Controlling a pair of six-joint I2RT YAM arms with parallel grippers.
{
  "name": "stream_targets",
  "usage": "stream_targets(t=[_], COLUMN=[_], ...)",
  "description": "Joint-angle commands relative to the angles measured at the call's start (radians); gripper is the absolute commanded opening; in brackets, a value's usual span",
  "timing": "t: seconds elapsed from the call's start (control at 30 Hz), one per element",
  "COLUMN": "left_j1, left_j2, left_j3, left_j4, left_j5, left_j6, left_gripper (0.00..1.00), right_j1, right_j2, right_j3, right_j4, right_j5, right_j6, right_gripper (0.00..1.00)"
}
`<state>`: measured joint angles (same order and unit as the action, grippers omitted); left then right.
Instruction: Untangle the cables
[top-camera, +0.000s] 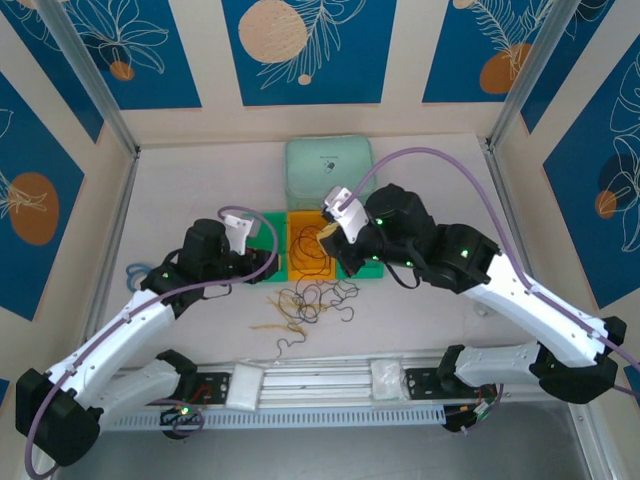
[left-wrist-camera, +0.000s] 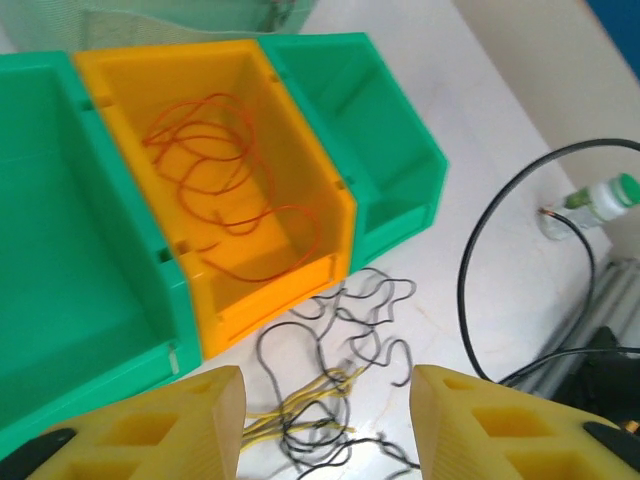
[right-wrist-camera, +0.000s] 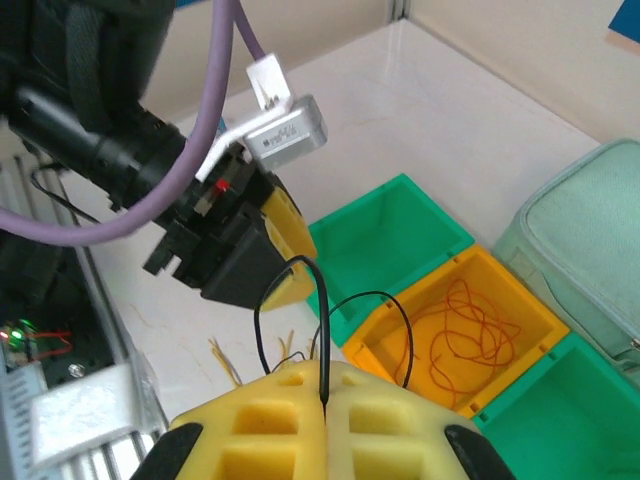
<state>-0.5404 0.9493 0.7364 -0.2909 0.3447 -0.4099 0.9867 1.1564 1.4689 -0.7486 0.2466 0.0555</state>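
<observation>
Left gripper (left-wrist-camera: 328, 400): fingers apart, nothing in them. It hangs over the left green bin.
Pile (top-camera: 315, 300): black and yellow cables all mixed up. It lies on the table (top-camera: 190, 180), just in front of the orange bin.
Yellow cables (left-wrist-camera: 300, 410): a small bunch at the near side of the pile, under some black loops.
Orange bin (left-wrist-camera: 280, 290): in the middle of the row.
Red cables (left-wrist-camera: 215, 170): loose loops lying inside the orange bin.
Right gripper (right-wrist-camera: 325, 385): fingers pressed together on a black cable, above the orange bin.
Black cable (right-wrist-camera: 323, 330): it sticks up from the closed fingers and bends over in a loop.
How they feel: I think very light, thin and bendy. They look a bit springy too, because they keep their curls. The curls can hook on each other.
Where to grab: best at a loose end or a loop that pokes out at the edge of the pile. Pinch hard, as a thin cable may slip out. Pull slowly so the rest does not come along.
</observation>
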Motion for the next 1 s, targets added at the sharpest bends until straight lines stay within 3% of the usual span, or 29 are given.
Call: stream_targets(t=[0.0,0.27,0.47,0.7,0.97], left_j1=[-0.042,-0.180,-0.223,-0.233,-0.232], left_j2=[0.014,0.088,0.137,0.135,0.079], left_j3=[-0.029,-0.042,-0.025,0.011,0.084], left_j4=[0.097,0.195,0.216,0.119,-0.067], left_j5=[0.099,0.106,0.087,0.012,-0.123], left_j6=[0.023,0.028,0.032,0.059,0.131], left_gripper=[0.47,0.47,0.47,0.47,0.48], right_j1=[-0.044,-0.129,-0.167,-0.243,-0.370], right_j2=[-0.033,-0.044,-0.050,-0.065,-0.049], right_j3=[0.042,0.021,0.017,-0.011,-0.093], right_j4=[0.019,0.022,0.020,0.030,0.085], right_j5=[-0.088,-0.171,-0.179,-0.116,-0.174], right_j6=[0.073,0.152,0.176,0.195,0.224], right_gripper=[0.00,0.00,0.00,0.00,0.01])
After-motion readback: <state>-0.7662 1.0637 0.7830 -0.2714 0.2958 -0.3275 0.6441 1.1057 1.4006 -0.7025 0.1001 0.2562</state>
